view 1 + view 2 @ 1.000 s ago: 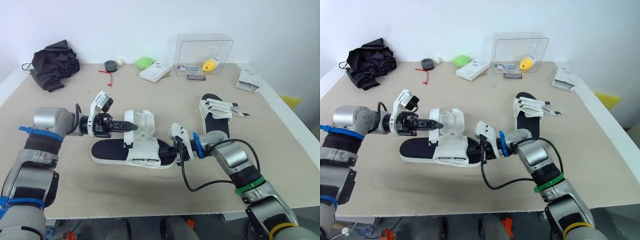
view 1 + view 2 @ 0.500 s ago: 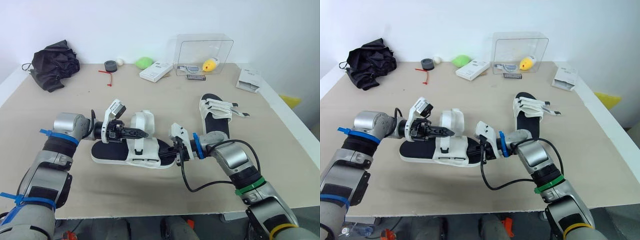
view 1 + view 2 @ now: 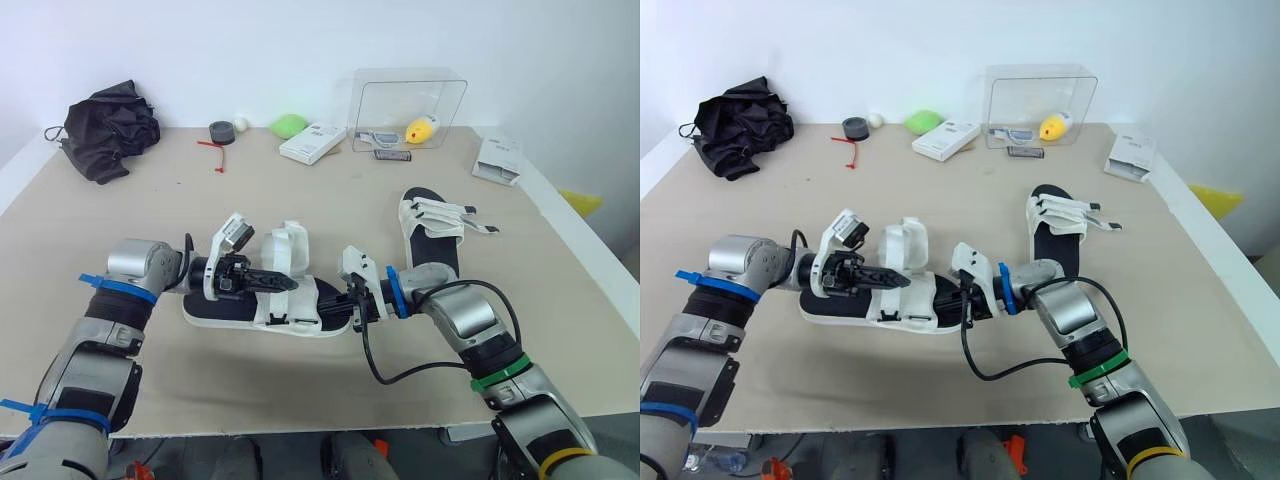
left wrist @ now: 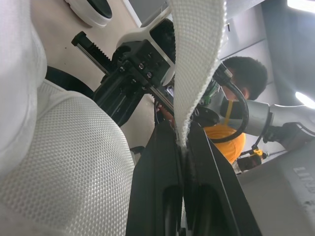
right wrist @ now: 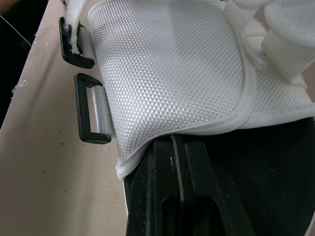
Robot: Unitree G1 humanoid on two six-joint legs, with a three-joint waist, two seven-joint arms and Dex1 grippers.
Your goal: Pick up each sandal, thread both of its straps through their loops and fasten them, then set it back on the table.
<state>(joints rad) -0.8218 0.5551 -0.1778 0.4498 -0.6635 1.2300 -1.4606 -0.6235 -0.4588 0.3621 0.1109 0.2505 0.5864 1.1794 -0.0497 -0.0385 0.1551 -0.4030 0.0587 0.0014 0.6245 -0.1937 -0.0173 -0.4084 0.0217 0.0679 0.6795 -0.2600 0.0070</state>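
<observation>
left gripper [image 3: 288,284] pinches webbing strap [image 4: 197,49] | right gripper [image 3: 355,308] clamped on mesh edge of sandal [image 3: 205,305] | strap looks limp: keep your hold near its tip

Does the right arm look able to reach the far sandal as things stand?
Likely not yet: the way to the far sandal looks free, but the right pincer is shut on the near sandal.

I see a crumpled black cloth [image 3: 110,128] at ten o'clock along the far edge of the table [image 3: 120,220], then a dark tape roll [image 3: 221,131], a small white ball [image 3: 240,124] and a green lump [image 3: 289,125] toward twelve. A flat white box [image 3: 313,142] lies just beside a clear container [image 3: 408,108] holding a yellow object [image 3: 421,128] at one o'clock, and a white packet [image 3: 499,160] sits at two.
</observation>
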